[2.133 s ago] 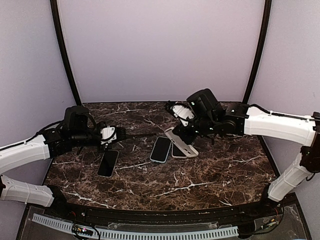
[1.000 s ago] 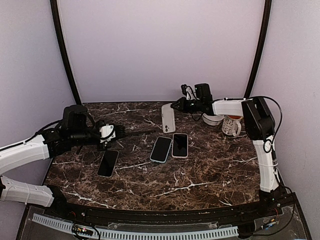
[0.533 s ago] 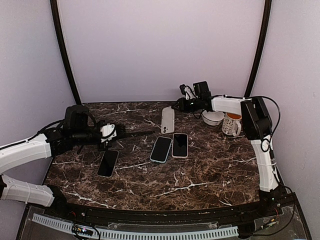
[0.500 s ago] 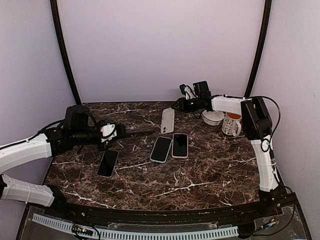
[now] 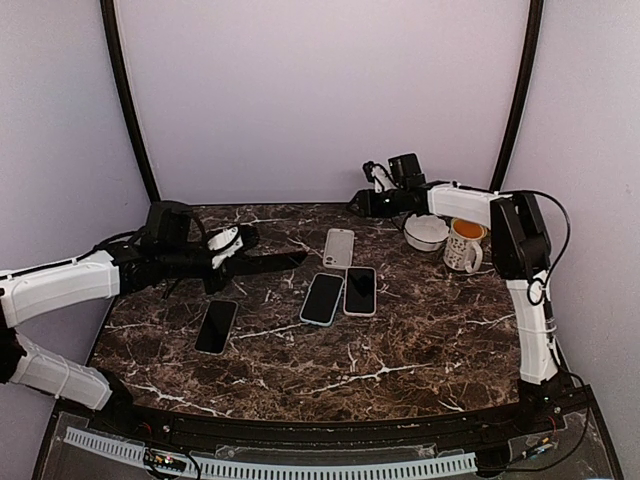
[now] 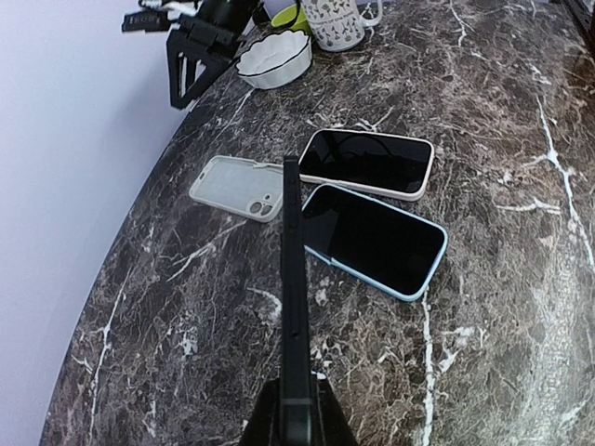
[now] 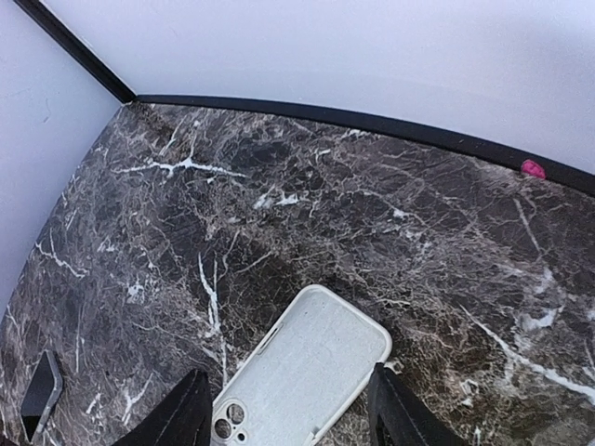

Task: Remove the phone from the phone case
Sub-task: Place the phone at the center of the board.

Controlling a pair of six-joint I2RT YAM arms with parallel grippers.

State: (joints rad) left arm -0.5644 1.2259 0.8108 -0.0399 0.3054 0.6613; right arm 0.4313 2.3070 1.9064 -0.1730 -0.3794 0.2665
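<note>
- Overhead view: the left arm [image 5: 60, 285] stretches in low from the left edge toward the middle of the marble table [image 5: 400, 350], its forearm almost level.
- The left gripper [image 5: 232, 257] is clamped on one end of the phone [image 5: 270, 262], which shows as a thin dark bar held on edge above the table.
- The right arm [image 5: 470, 203] rises steeply at the right side, then bends and runs left along the back of the table. The right gripper [image 5: 360, 203] hovers near the back wall, behind the phone case [image 5: 339, 247] and apart from it.
- The pale phone case lies flat and empty on the table, just behind a blue-cased phone [image 5: 322, 298] and a white-cased phone [image 5: 360, 290] that lie side by side.
- A black phone [image 5: 216, 326] lies to the left. A bowl [image 5: 427, 233] and a mug [image 5: 463, 245] stand at the right rear.
- Left wrist view: the fingers pinch the phone's near end. The phone is seen edge-on, pointing away over the table between the empty case and the blue-cased phone.
- Right wrist view: the two dark fingers [image 7: 186, 413] are spread wide with nothing between them. Below them lies the empty case, its camera cut-out at the near-left corner.
</note>
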